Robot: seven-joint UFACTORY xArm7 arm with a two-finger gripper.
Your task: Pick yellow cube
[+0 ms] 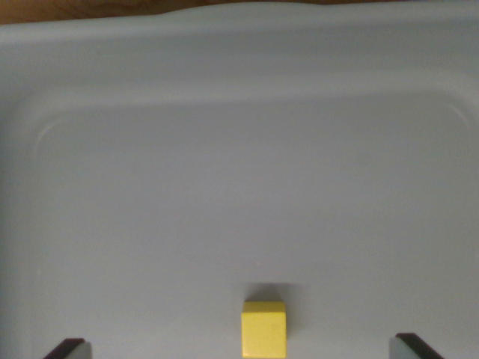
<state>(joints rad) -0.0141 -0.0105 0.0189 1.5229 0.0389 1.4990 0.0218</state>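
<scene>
- The small yellow cube [263,327], matte and apparently wooden or plastic, sits on the floor of a shallow pale blue-grey plastic tray [239,67], low in the wrist view and a little to the right of the middle.
- The tool [245,348] shows only as two dark fingertips [66,348] at the bottom corners of the view. They stand wide apart and hold nothing, with the cube between them and touching neither.
- Main risk, as I judge it: the cube is not centred in the gap. It looks somewhat nearer the fingertip on the wrist view's right, so a plain closing could push it sideways across the smooth tray floor before both fingertips bear on it.
- A second risk is twisting. One cube face is turned squarely toward the camera, but I cannot tell how squarely its side faces meet the fingertips. A corner contact could spin it or squeeze it out.
- A third is height. If the tool drops too low, the fingertips may strike the tray floor. If it stays too high, they may catch only the top edge and the cube could slip on lifting.
- Nothing else lies on the tray floor, so nothing blocks the approach.
- The tray's rounded raised walls stand well away from the cube at the top and sides of the view.
- A strip of brown wooden desk [82,9] shows beyond the far rim, away from the work.
</scene>
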